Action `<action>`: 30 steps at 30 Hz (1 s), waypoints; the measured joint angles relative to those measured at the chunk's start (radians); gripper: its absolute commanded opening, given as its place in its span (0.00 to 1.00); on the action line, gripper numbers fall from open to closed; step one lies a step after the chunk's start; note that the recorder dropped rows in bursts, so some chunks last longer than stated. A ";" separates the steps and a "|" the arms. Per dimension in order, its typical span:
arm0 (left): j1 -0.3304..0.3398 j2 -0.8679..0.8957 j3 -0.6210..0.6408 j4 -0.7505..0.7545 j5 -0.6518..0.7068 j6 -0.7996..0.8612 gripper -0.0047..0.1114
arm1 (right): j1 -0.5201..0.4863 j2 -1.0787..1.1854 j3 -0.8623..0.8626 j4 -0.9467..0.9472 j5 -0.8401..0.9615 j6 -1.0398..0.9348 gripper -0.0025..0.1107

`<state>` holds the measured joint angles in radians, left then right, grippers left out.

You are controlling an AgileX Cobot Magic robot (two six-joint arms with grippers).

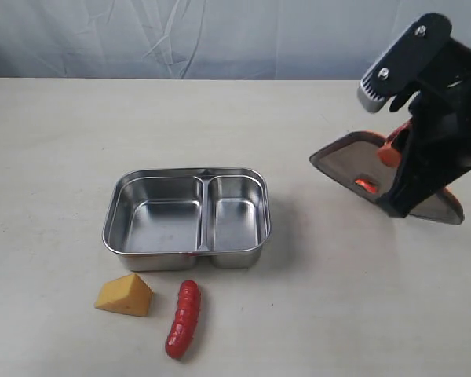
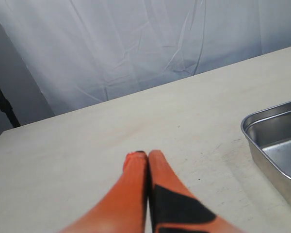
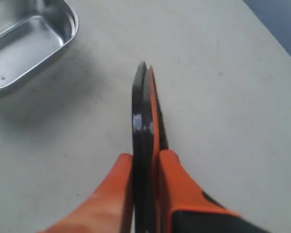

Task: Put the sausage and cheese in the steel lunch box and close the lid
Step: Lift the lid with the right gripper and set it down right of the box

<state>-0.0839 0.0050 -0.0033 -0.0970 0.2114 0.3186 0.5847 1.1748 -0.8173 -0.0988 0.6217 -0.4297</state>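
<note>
The steel lunch box (image 1: 161,173) sits open at the table's centre, both compartments empty. In front of it lie the yellow-orange cheese (image 1: 125,296) and, to its right, the red sausage (image 1: 184,319). My right gripper (image 1: 392,153) is shut on the dark lid (image 1: 349,161), holding it tilted to the right of the box. In the right wrist view the lid (image 3: 141,107) shows edge-on between the orange fingers of the gripper (image 3: 145,158), with the box (image 3: 72,24) beyond. My left gripper (image 2: 146,155) is shut on nothing, high above the table; it is out of the exterior view.
The pale table (image 1: 63,141) is backed by a grey-white cloth curtain (image 1: 220,39). A dark stand (image 2: 0,97) shows at the edge of the left wrist view. The black right arm (image 1: 439,118) fills the right side of the exterior view.
</note>
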 measured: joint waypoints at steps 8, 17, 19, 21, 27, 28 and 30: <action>0.000 0.000 0.000 0.000 0.000 0.000 0.04 | 0.217 -0.002 0.160 0.003 -0.029 0.074 0.02; 0.000 0.000 0.000 0.000 0.000 0.000 0.04 | 0.344 0.063 0.198 0.118 -0.053 0.080 0.02; 0.000 0.000 0.000 0.000 0.000 0.000 0.04 | 0.360 0.087 0.198 0.146 -0.053 0.082 0.02; 0.000 0.000 0.000 0.000 0.000 0.000 0.04 | 0.368 0.113 0.198 0.175 -0.053 0.084 0.02; 0.000 0.000 0.000 0.000 0.000 0.000 0.04 | 0.373 0.204 0.198 0.213 -0.060 0.091 0.02; 0.000 0.000 0.000 0.000 0.000 0.000 0.04 | 0.373 0.214 0.198 0.213 -0.069 0.091 0.02; 0.000 0.000 0.000 0.000 0.000 0.000 0.04 | 0.373 0.216 0.198 0.238 -0.079 0.091 0.12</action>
<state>-0.0839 0.0050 -0.0033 -0.0970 0.2114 0.3186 0.9578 1.3912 -0.6193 0.1390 0.5424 -0.3384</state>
